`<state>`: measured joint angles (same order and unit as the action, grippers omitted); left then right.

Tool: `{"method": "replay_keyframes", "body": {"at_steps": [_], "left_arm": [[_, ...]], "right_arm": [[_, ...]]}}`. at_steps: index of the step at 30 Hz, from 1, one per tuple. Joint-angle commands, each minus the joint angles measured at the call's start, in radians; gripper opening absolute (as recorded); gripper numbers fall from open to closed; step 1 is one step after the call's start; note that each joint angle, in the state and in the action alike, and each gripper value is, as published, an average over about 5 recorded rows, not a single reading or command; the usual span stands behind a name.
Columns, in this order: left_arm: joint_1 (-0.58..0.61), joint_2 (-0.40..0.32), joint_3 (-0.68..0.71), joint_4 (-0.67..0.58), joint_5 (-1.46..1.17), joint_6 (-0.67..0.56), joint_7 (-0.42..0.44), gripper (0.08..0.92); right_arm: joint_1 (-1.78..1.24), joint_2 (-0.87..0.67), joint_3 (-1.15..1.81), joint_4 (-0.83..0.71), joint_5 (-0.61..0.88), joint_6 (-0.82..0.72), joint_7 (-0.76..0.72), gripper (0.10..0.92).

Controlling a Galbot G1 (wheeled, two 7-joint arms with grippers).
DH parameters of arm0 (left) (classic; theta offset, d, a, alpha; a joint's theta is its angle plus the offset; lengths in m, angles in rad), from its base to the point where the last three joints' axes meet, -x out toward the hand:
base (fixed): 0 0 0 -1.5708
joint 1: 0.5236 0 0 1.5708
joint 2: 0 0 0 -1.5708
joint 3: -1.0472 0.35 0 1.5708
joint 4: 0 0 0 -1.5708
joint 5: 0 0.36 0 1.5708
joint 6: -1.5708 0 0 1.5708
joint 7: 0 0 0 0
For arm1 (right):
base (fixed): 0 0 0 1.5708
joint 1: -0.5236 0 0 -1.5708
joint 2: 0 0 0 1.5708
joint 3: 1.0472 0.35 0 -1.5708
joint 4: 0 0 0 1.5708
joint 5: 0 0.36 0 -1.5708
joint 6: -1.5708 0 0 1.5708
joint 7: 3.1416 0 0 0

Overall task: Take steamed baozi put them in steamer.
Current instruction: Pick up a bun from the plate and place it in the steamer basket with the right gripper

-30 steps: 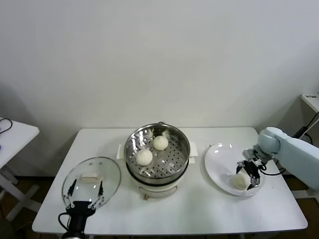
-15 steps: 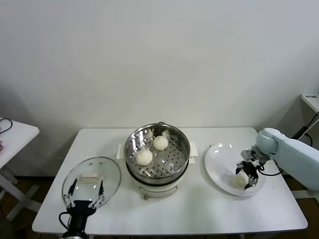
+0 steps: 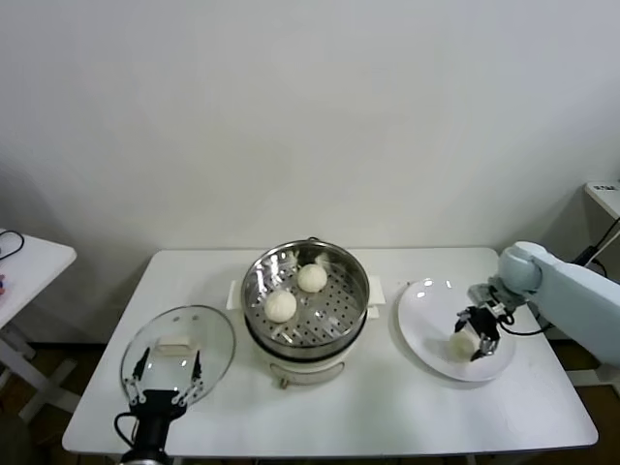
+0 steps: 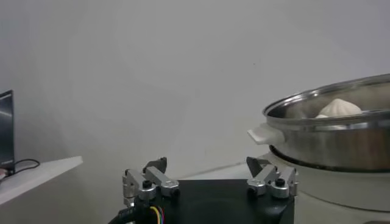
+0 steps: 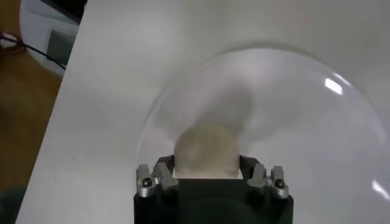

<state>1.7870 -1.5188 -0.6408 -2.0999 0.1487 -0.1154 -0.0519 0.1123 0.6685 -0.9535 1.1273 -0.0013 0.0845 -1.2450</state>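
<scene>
The steamer, a shiny steel pot on a white base, stands mid-table with two steamed baozi on its perforated tray. A third baozi is just over the white plate to the right, with my right gripper shut on it. The right wrist view shows that bun pinched between the right gripper's fingers above the plate. My left gripper is parked open at the front left, over the glass lid. In the left wrist view the left gripper holds nothing, and the steamer with a bun is off to the side.
A round glass lid with a white handle lies flat on the table left of the steamer. A small side table stands beyond the table's left edge. A white wall closes off the back.
My right gripper has shut on the baozi on the plate and shifted slightly toward the steamer with it. The left arm has not moved.
</scene>
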Motion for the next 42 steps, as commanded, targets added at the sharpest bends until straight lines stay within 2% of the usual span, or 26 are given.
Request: {"method": "replay_keyframes", "body": {"at_steps": [1,6,11,18,21,31,42], "left_arm": [[0.000,0.001,0.003,0.001,0.002,-0.001,0.000,0.823],[0.002,0.001,0.007,0.001,0.004,-0.001,0.001,0.823],[0.004,0.002,0.009,0.001,0.005,-0.002,0.001,0.823],[0.008,0.002,0.009,0.001,0.004,-0.004,0.001,0.823],[0.012,0.002,0.009,-0.001,0.004,-0.005,0.001,0.823],[0.027,0.000,0.001,-0.004,-0.003,-0.008,0.000,0.823],[0.020,0.001,-0.002,0.008,-0.006,-0.003,0.000,0.823]], "right_arm": [[0.283,0.012,-0.152,0.067,0.124,0.016,-0.014,0.695],[0.570,0.086,-0.332,0.107,0.215,0.069,-0.036,0.695],[0.738,0.177,-0.405,0.181,0.222,0.145,-0.053,0.696],[0.744,0.279,-0.334,0.435,0.028,0.258,-0.056,0.694],[0.699,0.332,-0.298,0.481,-0.032,0.265,-0.056,0.695],[0.508,0.545,-0.224,0.423,-0.223,0.320,-0.052,0.696],[0.357,0.589,-0.242,0.412,-0.289,0.336,-0.048,0.696]]}}
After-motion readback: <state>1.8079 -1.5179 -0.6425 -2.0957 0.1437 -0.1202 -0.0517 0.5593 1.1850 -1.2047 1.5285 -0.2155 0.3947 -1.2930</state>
